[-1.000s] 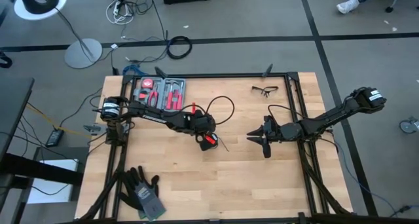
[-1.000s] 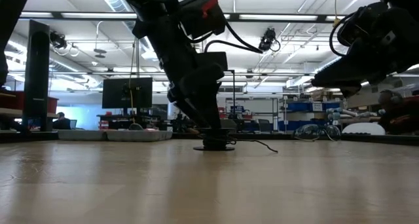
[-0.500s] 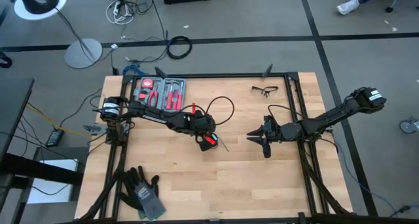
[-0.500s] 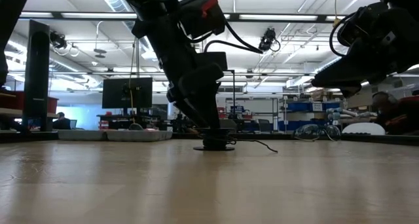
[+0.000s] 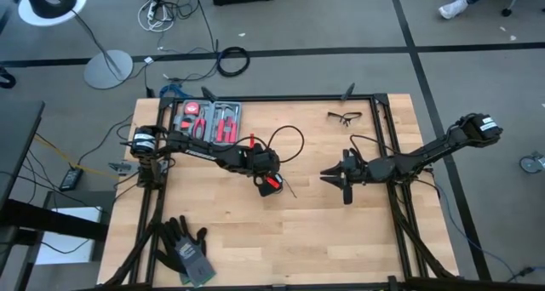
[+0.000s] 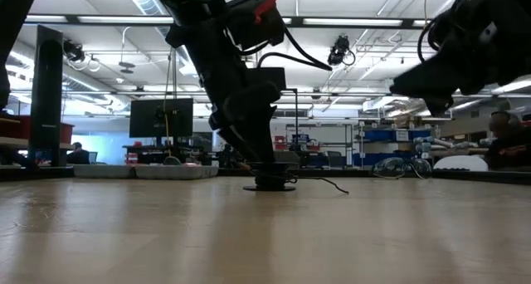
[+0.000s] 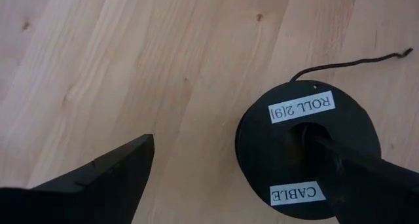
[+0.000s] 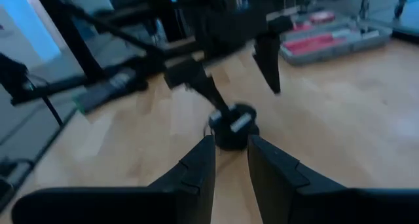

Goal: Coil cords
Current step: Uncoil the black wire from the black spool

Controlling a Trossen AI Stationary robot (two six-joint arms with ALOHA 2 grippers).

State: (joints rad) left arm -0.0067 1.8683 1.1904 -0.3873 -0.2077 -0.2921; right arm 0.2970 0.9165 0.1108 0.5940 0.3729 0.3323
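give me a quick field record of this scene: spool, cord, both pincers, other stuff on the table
spool: round black disc-shaped spool with white labels, flat on the light wooden table, near its middle
cord: thin black cord, free end trailing from the spool across the wood
left pincer: open, one finger in the spool's centre hole, the other beside it
right pincer: raised off the table, pointing at the spool, holding nothing
tools: grey tray of red-handled tools
eyewear: clear safety glasses
gloves: dark gloves
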